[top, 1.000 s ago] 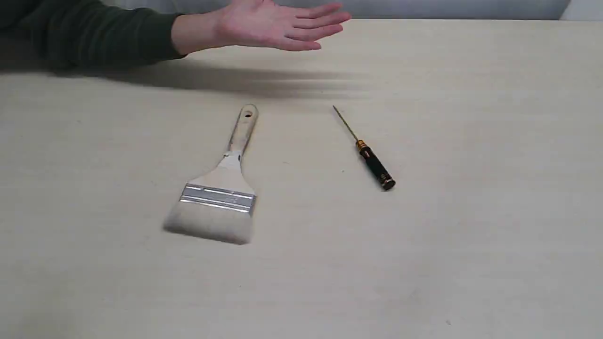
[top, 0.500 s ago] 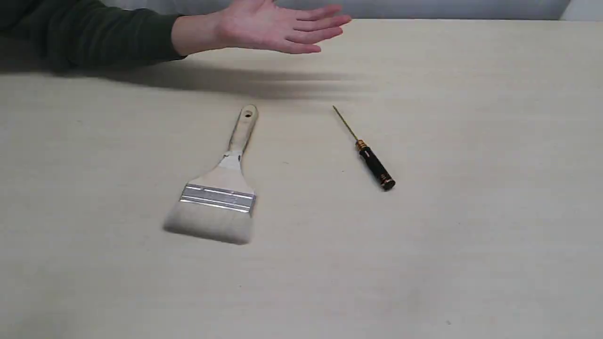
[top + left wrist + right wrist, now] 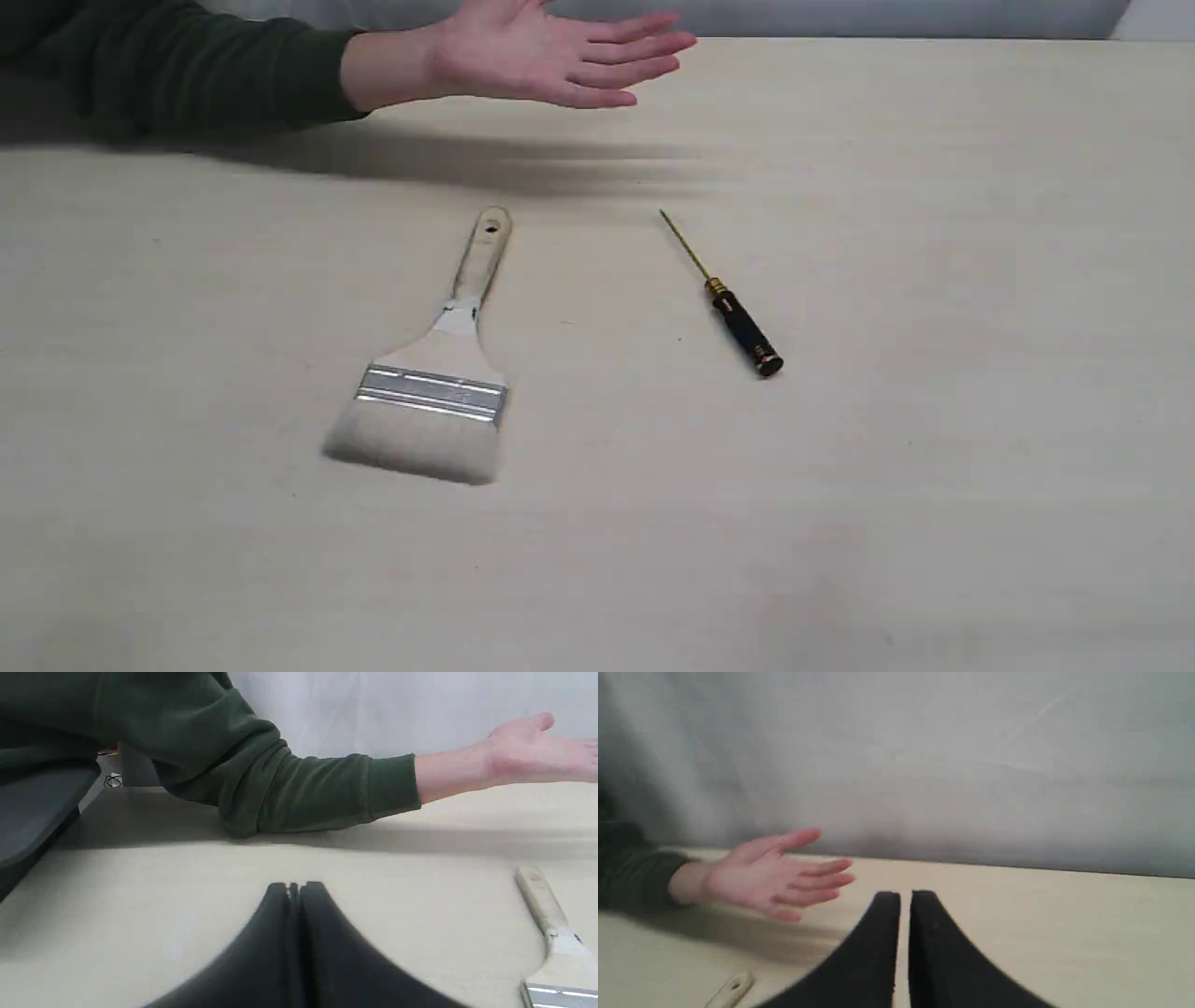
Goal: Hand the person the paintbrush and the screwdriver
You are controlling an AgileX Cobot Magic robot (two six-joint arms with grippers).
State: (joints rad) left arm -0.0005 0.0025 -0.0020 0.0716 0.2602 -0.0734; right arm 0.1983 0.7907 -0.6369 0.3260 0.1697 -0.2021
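Pale tabletop is stretching out before you. L gripper is clenching on nothing; R gripper is doing likewise, bar a thin slit. Paintbrush is lying mid-table, screwdriver apart on its right. Farther back, person's hand is hovering open.

Open table between paintbrush and screwdriver, well apart; person's hand and forearm overhang far side.

paintbrush and screwdriver flat on table, open hand beyond
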